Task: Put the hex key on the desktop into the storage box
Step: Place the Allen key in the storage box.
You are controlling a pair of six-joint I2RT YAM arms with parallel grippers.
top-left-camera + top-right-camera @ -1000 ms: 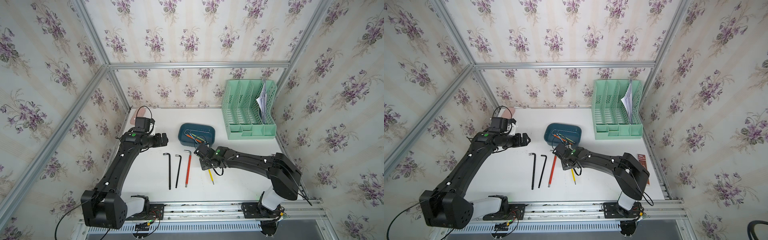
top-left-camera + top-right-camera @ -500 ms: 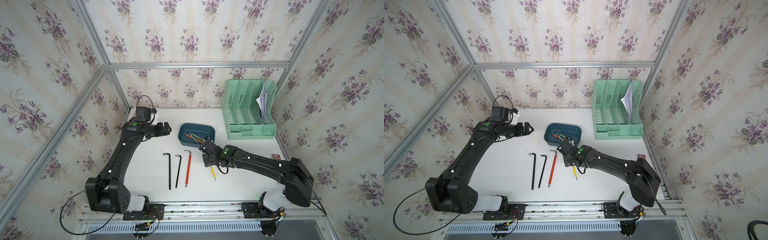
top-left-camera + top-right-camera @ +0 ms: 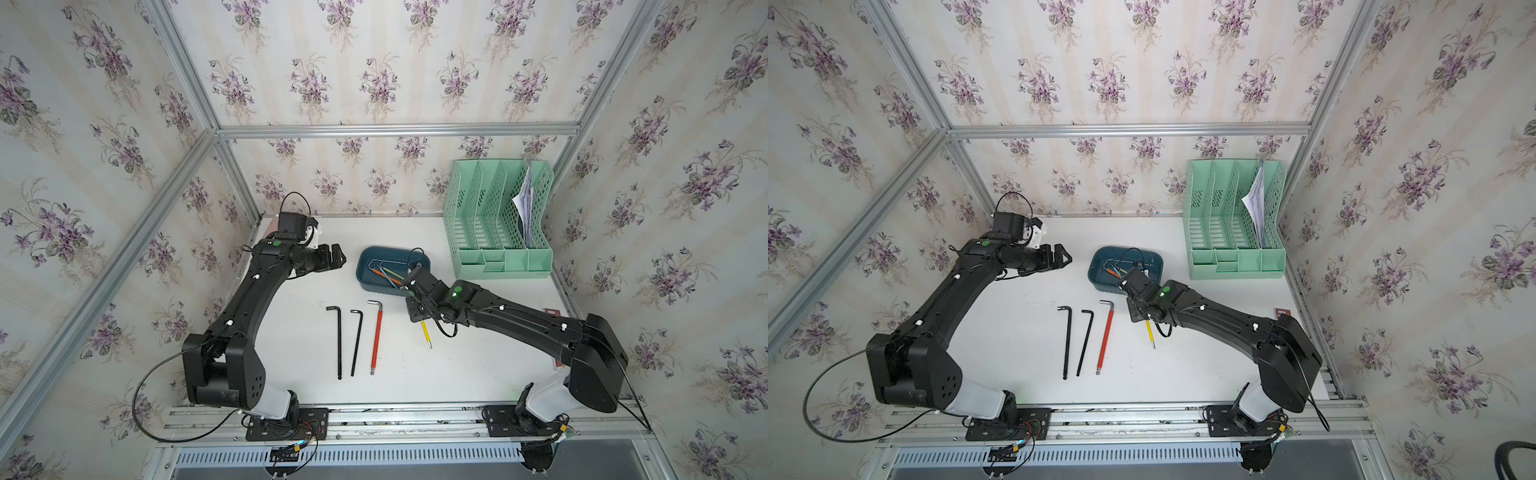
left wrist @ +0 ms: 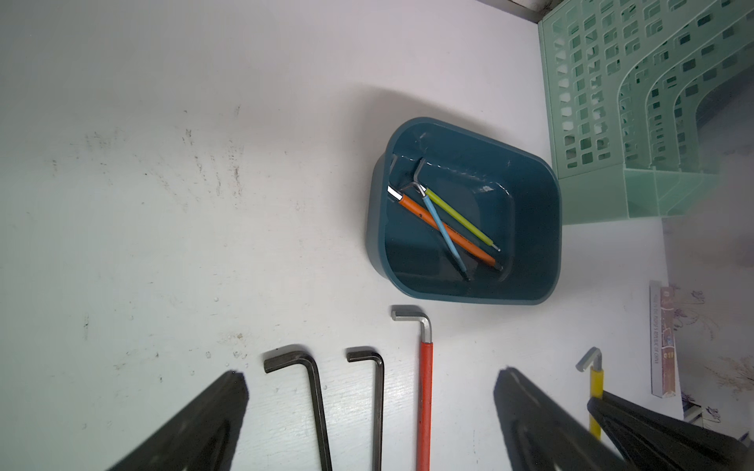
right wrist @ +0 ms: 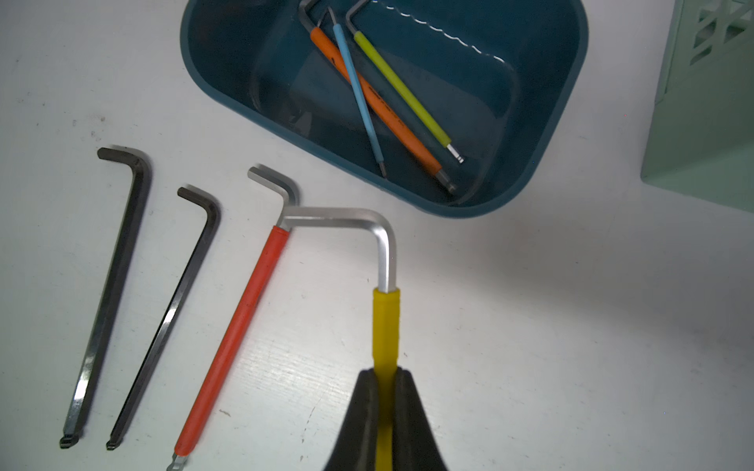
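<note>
One yellow hex key (image 5: 386,326), clamped in right gripper (image 5: 385,391), nearer storage box (image 5: 567,81).

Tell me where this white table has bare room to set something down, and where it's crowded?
Bare desktop lies between the storage box and the back wall, and between the key tips and the front rail. Crowded: the black hex keys, red hex key and right gripper holding the yellow hex key.

Glossy, smooth plastic forms the storage box (image 5: 542,102). Beside it, the yellow hex key (image 5: 385,326) pairs bright satin metal with a matt plastic sleeve. The counter (image 5: 530,326) is matt and scuffed.
</note>
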